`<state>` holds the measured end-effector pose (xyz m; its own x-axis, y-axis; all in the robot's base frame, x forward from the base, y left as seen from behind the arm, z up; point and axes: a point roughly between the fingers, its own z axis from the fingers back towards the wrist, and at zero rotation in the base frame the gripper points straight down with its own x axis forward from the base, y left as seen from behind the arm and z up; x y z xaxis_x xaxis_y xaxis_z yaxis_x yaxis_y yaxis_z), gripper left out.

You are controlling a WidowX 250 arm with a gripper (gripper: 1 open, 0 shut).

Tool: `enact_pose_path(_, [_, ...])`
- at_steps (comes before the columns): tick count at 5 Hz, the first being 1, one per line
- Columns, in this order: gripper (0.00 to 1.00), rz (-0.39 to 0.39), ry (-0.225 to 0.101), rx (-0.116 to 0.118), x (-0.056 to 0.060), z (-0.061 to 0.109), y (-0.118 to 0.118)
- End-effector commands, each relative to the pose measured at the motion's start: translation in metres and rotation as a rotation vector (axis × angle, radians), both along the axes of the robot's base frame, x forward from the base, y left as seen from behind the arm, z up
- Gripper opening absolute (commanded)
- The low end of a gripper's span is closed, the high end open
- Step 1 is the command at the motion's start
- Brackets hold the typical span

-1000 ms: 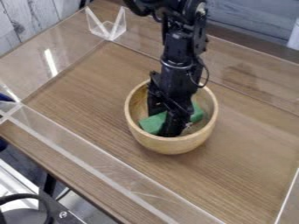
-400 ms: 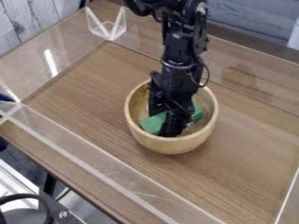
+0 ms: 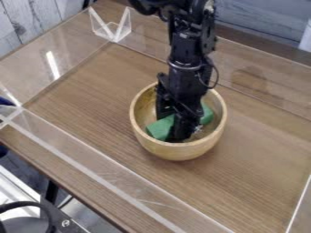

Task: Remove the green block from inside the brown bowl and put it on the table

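Observation:
The brown bowl (image 3: 142, 132) sits near the middle of the table (image 3: 85, 91). The green block (image 3: 159, 128) lies inside it, showing green on both sides of the arm. My gripper (image 3: 183, 129) points straight down into the bowl, with its black fingers at the block's middle. The fingers hide that part of the block, and I cannot make out whether they press on it or stand apart from it.
Clear acrylic walls (image 3: 73, 150) run along the table's edges. A clear acrylic piece (image 3: 112, 25) stands at the back left corner. The black arm (image 3: 185, 36) rises over the bowl towards the back.

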<state>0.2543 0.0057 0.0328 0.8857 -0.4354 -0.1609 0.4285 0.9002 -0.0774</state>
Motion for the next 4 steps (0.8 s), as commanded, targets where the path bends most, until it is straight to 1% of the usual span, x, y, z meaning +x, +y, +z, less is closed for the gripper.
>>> enact_pose_path(1, [0.0,0.005,-0.082,0.001,0.011,0.021,0.002])
enact_pose_path(2, [0.0,0.006,-0.085,-0.001,0.012,0.022,0.002])
enact_pose_path(3, [0.0,0.02,-0.103,0.005,0.012,0.034,0.006])
enact_pose_path(4, [0.0,0.072,-0.139,0.019,0.015,0.052,0.023])
